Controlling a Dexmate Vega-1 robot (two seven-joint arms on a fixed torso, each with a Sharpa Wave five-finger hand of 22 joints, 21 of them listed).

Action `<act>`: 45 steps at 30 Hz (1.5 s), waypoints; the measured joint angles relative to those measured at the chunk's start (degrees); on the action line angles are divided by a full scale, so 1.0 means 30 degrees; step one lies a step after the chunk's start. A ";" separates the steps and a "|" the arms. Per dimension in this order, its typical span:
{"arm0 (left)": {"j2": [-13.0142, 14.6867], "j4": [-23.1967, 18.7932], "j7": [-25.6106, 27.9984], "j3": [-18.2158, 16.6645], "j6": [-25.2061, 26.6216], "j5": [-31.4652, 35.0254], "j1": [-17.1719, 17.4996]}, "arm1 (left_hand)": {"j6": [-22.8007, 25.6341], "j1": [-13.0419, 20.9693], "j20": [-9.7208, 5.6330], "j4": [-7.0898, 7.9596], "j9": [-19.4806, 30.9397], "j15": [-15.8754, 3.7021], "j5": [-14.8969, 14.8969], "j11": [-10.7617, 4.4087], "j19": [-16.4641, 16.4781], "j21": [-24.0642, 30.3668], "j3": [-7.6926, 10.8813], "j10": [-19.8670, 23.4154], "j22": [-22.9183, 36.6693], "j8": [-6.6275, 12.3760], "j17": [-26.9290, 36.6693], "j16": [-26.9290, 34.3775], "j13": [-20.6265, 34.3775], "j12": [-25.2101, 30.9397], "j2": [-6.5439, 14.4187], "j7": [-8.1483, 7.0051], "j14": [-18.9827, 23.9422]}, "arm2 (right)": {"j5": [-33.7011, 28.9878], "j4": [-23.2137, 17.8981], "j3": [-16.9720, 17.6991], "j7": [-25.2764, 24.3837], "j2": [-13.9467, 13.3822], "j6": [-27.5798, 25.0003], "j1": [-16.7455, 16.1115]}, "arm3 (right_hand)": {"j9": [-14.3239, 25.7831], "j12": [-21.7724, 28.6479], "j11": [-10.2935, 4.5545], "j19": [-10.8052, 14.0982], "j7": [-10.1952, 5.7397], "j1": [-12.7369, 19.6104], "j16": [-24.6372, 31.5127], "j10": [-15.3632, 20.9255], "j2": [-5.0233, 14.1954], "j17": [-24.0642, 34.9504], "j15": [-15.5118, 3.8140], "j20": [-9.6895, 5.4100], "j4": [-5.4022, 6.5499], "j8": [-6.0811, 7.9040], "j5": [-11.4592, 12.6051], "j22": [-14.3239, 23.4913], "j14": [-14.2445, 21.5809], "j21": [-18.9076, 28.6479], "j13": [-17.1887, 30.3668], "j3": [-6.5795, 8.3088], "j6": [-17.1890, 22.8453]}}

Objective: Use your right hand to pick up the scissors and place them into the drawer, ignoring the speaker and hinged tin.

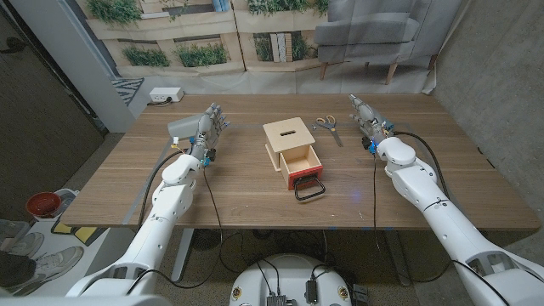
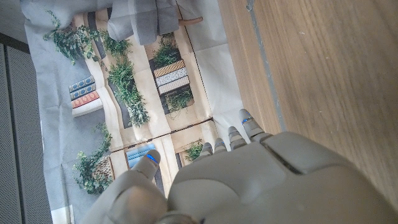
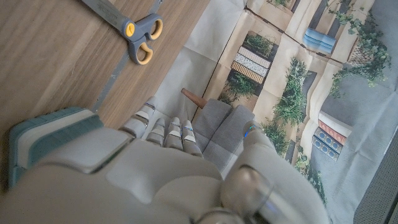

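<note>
Grey-bladed scissors (image 1: 327, 127) lie flat — handles toward the far edge; right hand (image 1: 365, 117) empty, fingers apart.

Likely lab or test studio dressed as home. Wooden table (image 1: 255, 204) stands before printed backdrop (image 1: 212, 34) of plants and pallet shelves, seams visible between panels. Grey armchair (image 1: 374, 30) printed on backdrop. White power strip (image 1: 166, 96) on table, patterned rug (image 1: 123, 87) beside it. Shoes (image 1: 21, 251) and red bowl (image 1: 41, 204) at floor edge.
</note>
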 measured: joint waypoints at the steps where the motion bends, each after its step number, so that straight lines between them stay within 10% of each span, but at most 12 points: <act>1: 0.0000 0.0000 -0.0016 0.0000 -0.0016 0.0011 0.0000 | 0.0000 0.0000 0.0000 0.0000 0.0000 0.0000 0.0000 0.0000 0.0000 0.0000 0.0000 0.0000 0.0000 0.0000 0.0000 0.0000 0.0000 0.0000 0.0000 0.0000 0.0000 | 0.0000 -0.0069 -0.0047 0.0000 -0.0035 0.0000 0.0038 | -0.0001 0.0000 0.0061 0.0000 0.0000 0.0015 0.0000 0.0083 0.0012 0.0000 0.0000 -0.0001 -0.0026 0.0000 0.0000 0.0000 -0.0001 0.0000 0.0000 -0.0026 -0.0001; 45: -0.0091 0.0376 -0.0174 -0.0557 -0.0254 -0.0138 -0.0029 | 0.0001 0.0000 0.0000 -0.0001 -0.0002 0.0000 0.0083 0.0000 0.0001 -0.0143 -0.0001 0.0001 -0.0002 -0.0001 -0.0003 0.0000 -0.0003 0.0000 -0.0001 0.0000 0.0000 | -0.4153 -0.1790 -0.2094 -0.1739 -0.0764 -0.4089 0.1367 | -0.0006 0.0151 -0.0172 0.0515 -0.0206 0.0873 0.0000 0.0853 -0.0283 -0.0002 -0.0101 -0.0038 -0.0798 0.0000 -0.0297 -0.0001 0.0581 -0.0007 -0.0004 -0.0013 0.0679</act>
